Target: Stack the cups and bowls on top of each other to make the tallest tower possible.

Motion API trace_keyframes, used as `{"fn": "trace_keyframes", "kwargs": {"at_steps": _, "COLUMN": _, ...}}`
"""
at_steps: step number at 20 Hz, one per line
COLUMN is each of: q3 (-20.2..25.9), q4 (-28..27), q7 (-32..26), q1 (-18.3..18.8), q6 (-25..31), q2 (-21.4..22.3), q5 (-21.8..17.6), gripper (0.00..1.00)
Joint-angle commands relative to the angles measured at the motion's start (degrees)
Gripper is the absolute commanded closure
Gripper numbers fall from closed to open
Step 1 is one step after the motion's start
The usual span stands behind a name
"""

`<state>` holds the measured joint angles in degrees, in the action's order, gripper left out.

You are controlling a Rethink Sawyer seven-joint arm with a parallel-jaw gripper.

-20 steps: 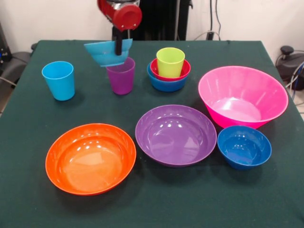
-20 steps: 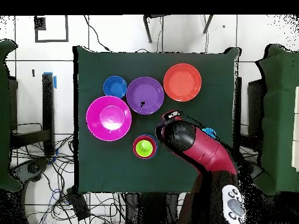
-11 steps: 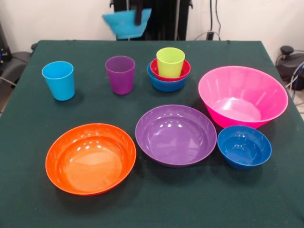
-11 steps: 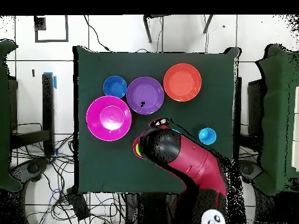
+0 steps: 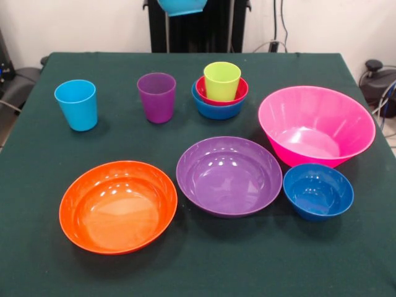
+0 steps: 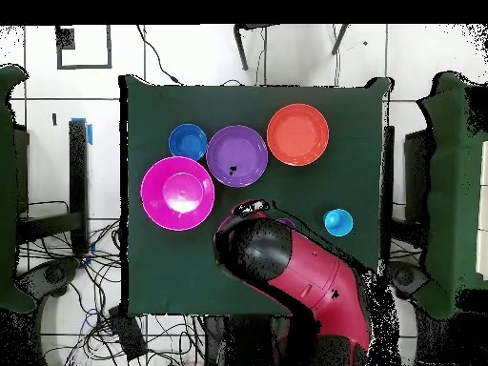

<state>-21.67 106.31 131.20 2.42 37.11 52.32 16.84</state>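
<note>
Six loose pieces and one short stack sit on a dark green table (image 5: 37, 185), seen from the front. Nearest, an orange bowl (image 5: 117, 206) lies left, a wide purple bowl (image 5: 229, 176) centre, a small dark blue bowl (image 5: 318, 191) right. Behind that, right, is a big pink bowl (image 5: 316, 125). Farther back stand a light blue cup (image 5: 76, 104) at left and a purple cup (image 5: 156, 97) nearer the middle. Just right of it is the tower (image 5: 219, 90): a blue bowl holding a red bowl holding a lime green cup. High at the top edge hangs a cyan bowl (image 5: 182, 6), apparently carried; the gripper itself is hidden and I cannot tell its state. The bowl hangs slightly left of the tower. It likely goes on the green cup: centre it over the rim, level, and lower slowly so the narrow cup does not tip.
</note>
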Motion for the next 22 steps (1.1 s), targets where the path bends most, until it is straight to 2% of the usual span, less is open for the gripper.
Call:
{"fn": "trace_keyframes", "kwargs": {"at_steps": 1, "q3": 2.7, "q4": 1.9, "q7": 14.7, "q1": -2.3, "q6": -3.2, "q2": -3.3, "q5": 2.8, "gripper": 1.00}}
{"fn": "trace_keyframes", "kwargs": {"at_steps": 5, "q3": 3.6, "q4": 3.3, "q7": 15.2, "q1": -3.2, "q6": -6.0, "q2": -4.3, "q5": 5.3, "gripper": 1.00}}
{"fn": "trace_keyframes", "kwargs": {"at_steps": 11, "q3": 3.4, "q4": 3.5, "q7": 14.4, "q1": -3.5, "q6": -6.4, "q2": -5.0, "q5": 6.9, "gripper": 1.00}}
{"fn": "trace_keyframes", "kwargs": {"at_steps": 18, "q3": 6.5, "q4": 4.5, "q7": 15.2, "q1": -3.2, "q6": -14.9, "q2": -9.4, "q5": 10.2, "gripper": 1.00}}
{"fn": "trace_keyframes", "kwargs": {"at_steps": 22, "q3": 7.4, "q4": 4.5, "q7": 15.2, "q1": -3.3, "q6": -17.0, "q2": -10.6, "q5": 11.5, "gripper": 1.00}}
